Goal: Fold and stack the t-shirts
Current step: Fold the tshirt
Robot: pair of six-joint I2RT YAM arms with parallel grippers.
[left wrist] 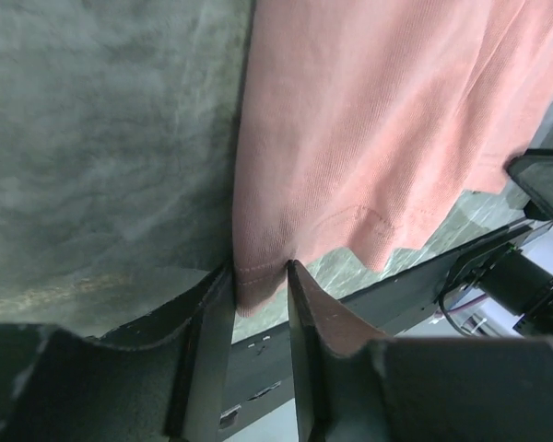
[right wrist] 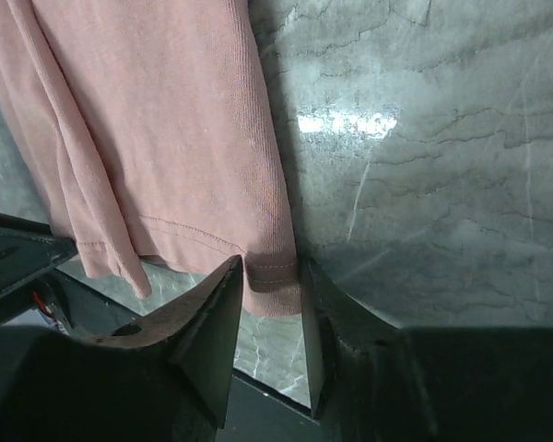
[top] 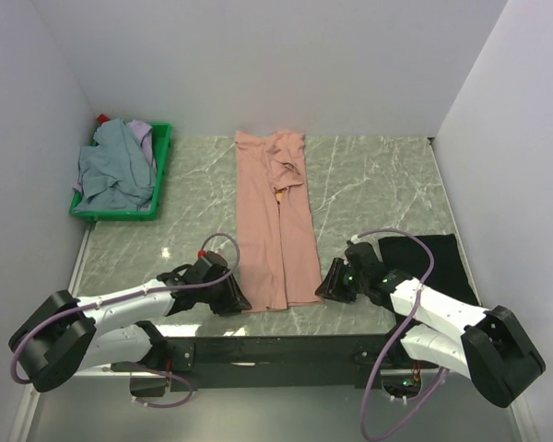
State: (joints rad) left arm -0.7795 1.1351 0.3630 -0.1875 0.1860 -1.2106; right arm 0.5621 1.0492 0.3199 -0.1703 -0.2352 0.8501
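Observation:
A salmon-pink t-shirt [top: 275, 221] lies folded into a long narrow strip down the middle of the table. My left gripper [top: 242, 301] sits at its near left hem corner. In the left wrist view the jaws [left wrist: 260, 276] stand apart, with the stitched hem corner [left wrist: 258, 281] between them. My right gripper [top: 324, 290] is at the near right hem corner. Its jaws [right wrist: 272, 276] are likewise apart, and the hem [right wrist: 275, 267] fills most of the gap. A black t-shirt [top: 424, 262] lies flat behind the right arm.
A green crate [top: 162, 161] at the back left holds a crumpled grey-blue shirt [top: 115, 170] and a lavender one [top: 145, 138]. White walls close in the table on three sides. The dark front rail [top: 276, 350] runs just below the shirt's hem.

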